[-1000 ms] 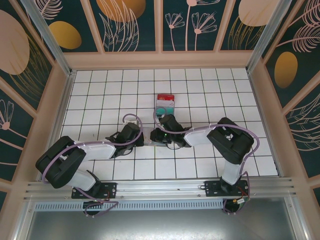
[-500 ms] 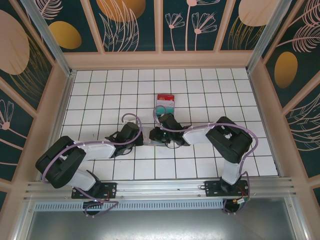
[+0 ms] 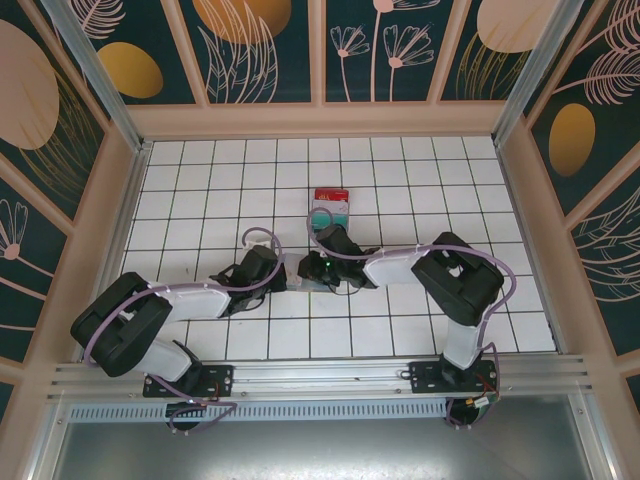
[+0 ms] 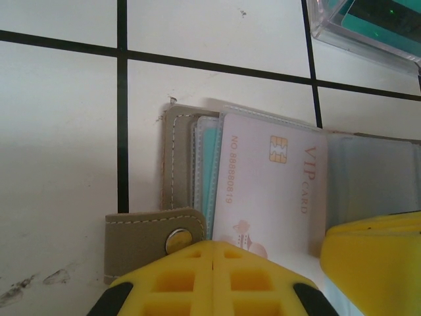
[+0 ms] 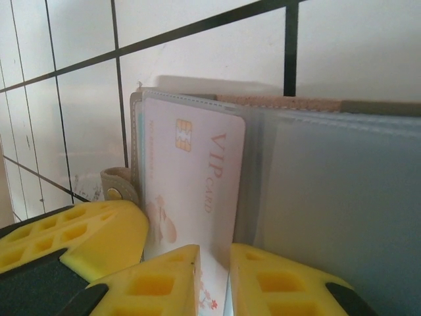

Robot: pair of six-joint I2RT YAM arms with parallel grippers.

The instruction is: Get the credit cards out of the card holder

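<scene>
The card holder lies open and flat on the tiles, grey-brown with a snap tab. A white VIP credit card sticks out of its sleeves, with teal card edges beside it. My left gripper is shut, its tips over the holder's left part next to the tab. My right gripper has its jaws a narrow gap apart, tips at the VIP card's right side, the card's surface showing in the gap. From above, the two grippers meet over the holder.
A red, white and teal stack sits one tile beyond the grippers, its clear case close by in the left wrist view. A clear empty sleeve covers the holder's right half. Wooden walls ring the white tiled floor.
The right gripper has edged a little left toward the left gripper, over the holder. The left arm has stayed put.
</scene>
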